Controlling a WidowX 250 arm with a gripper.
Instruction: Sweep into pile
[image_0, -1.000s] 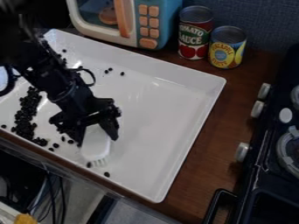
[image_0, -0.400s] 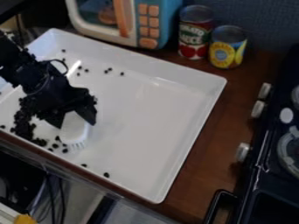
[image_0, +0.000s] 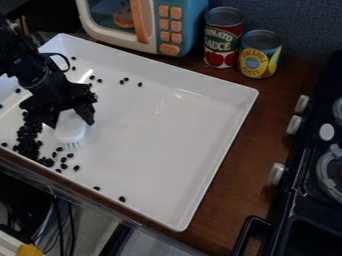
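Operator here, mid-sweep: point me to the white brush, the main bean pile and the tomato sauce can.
White brush (image_0: 71, 127): camera view, on the top of its white head.
Main bean pile (image_0: 28, 141): camera view, on the middle of the dark heap.
Tomato sauce can (image_0: 222, 40): camera view, on its side.

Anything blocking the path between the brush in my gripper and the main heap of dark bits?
Nothing visible stands in the way. The white brush, held in the gripper, is just beside the heap of dark bits, with only a strip of bare tray floor between them.
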